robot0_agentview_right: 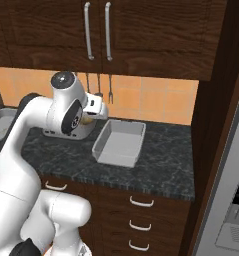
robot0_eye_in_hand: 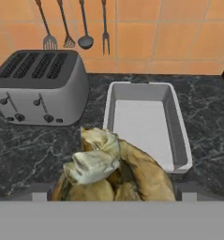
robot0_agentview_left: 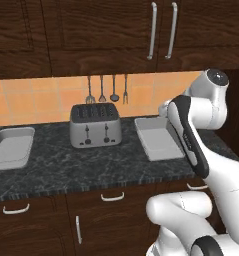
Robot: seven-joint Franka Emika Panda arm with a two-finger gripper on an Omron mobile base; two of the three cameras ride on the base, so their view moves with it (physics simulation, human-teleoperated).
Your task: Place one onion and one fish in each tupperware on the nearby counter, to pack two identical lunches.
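Note:
A brown, papery-skinned onion sits between my gripper's fingers, which are shut on it above the front of the counter. In the right base view the gripper hangs left of the near tupperware, with the onion just showing under the hand. That grey rectangular tupperware lies ahead and right of the onion and holds nothing. A second tupperware lies at the counter's far left, the first right of centre. The fish is out of view.
A silver four-slot toaster stands between the two containers, close to the gripper's left. Utensils hang on the orange tiled wall behind. Dark upper cabinets overhang the counter. A tall cabinet side and fridge bound the right.

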